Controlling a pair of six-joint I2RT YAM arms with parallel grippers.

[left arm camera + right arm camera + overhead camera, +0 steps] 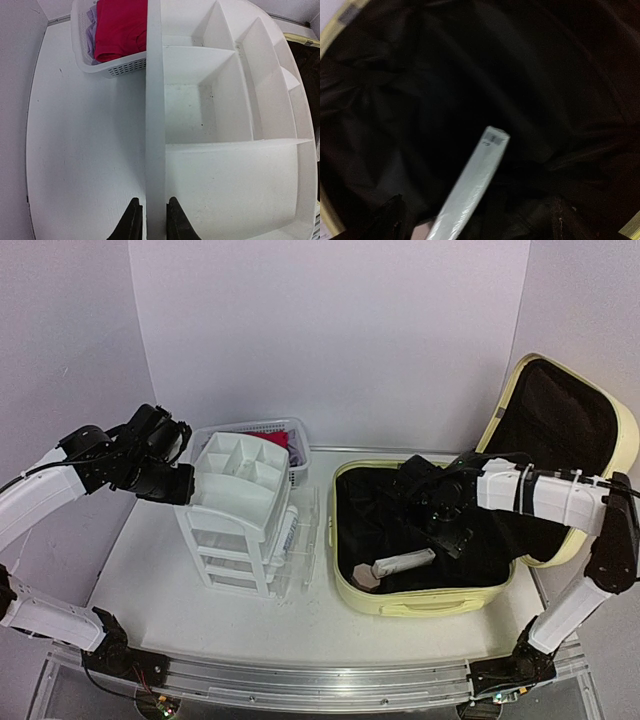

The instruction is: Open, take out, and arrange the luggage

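Note:
The luggage (420, 602), a pale yellow hard-shell suitcase, lies open at the right with its lid (625, 440) propped up. Its black lining (520, 75) fills the right wrist view. On that lining rests a long white wrapped box (405, 563) (475, 185), with a small pinkish thing (365, 578) at its near end. My right gripper (440, 535) (475, 222) hovers inside the suitcase, open, its fingers wide on either side of the box without touching it. My left gripper (185, 485) (153, 222) is shut on the left rim of the white drawer organizer (240, 510) (225, 150).
A white mesh basket (250, 430) (125, 65) holding a red cloth (277, 438) (120, 30) stands behind the organizer. A clear plastic stand (305, 540) sits between organizer and suitcase. The suitcase's edge (302, 39) shows at the far right of the left wrist view.

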